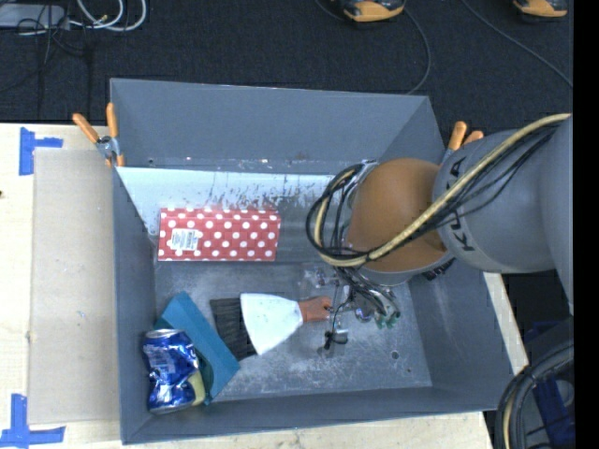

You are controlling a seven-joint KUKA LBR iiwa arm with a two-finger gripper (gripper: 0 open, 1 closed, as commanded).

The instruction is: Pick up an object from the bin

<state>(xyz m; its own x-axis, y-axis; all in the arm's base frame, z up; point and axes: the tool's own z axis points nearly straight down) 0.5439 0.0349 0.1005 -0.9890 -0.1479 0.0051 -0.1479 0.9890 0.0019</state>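
Note:
My gripper (332, 330) hangs low over the bin floor right of centre, under the arm's wrist. Just to its left lies a small brush (267, 318) with a white body, black bristles on its left side and a reddish-brown handle end pointing right. That handle end touches or sits right beside the gripper. A red box with white polka dots (220, 235) lies further back, against the bin's back wall, well apart from the gripper.
A crushed blue drinks can (171, 370) sits in the front left corner against a stiff blue object (201, 335) that reaches to the brush's bristles. The arm and its cables cover the bin's right side. Bare floor lies in front of the gripper.

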